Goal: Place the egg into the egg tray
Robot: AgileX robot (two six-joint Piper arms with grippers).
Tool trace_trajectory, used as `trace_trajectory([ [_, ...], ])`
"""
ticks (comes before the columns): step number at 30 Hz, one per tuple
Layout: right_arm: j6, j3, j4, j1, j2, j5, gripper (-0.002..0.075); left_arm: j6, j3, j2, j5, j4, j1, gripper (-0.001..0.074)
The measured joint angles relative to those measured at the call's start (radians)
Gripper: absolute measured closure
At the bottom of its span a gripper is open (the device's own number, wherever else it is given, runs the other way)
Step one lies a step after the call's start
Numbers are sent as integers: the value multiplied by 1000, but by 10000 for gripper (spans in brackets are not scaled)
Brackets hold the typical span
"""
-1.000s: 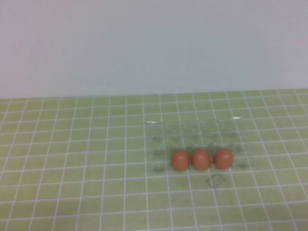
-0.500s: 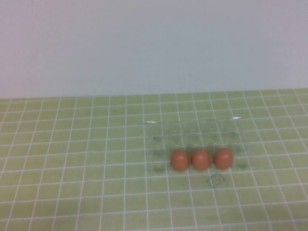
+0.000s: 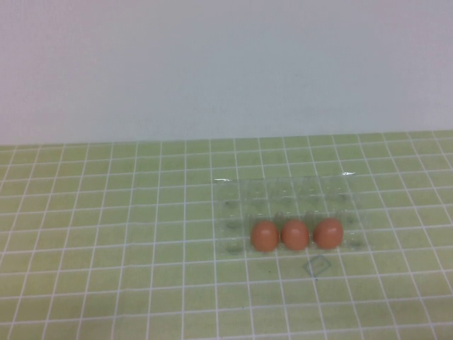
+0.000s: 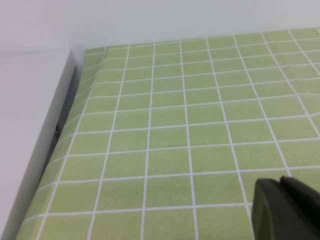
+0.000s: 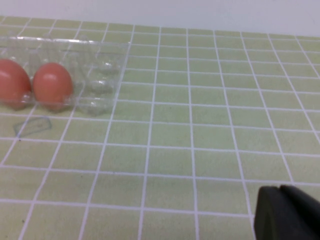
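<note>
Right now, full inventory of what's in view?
eggs: three, reddish-brown, side by side in the tray's near row: left, middle, right
tray: one, clear plastic, on the mat right of centre; far cups empty
mark: one, small dark outlined square on the mat just in front of the tray
mat: one, light green with white grid, covering the table
wall: pale, plain, behind the table
left gripper: dark tip seen only in its own wrist view, over bare mat, holding nothing
right gripper: dark tip seen only in its own wrist view, shut, empty, off to the tray's right
</note>
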Motion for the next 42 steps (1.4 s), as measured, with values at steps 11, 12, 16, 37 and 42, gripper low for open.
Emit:
trace_trajectory([
  [11, 14, 0, 0, 0, 0, -1, 728, 0, 0, 0, 0, 0, 0, 737],
  [12, 14, 0, 0, 0, 0, -1, 728, 0, 0, 0, 0, 0, 0, 737],
  [16, 14, 0, 0, 0, 0, -1, 728, 0, 0, 0, 0, 0, 0, 737],
  [37, 14, 0, 0, 0, 0, -1, 728, 0, 0, 0, 0, 0, 0, 737],
  [42, 14, 0, 0, -15, 0, -1, 728, 0, 0, 0, 0, 0, 0, 737],
])
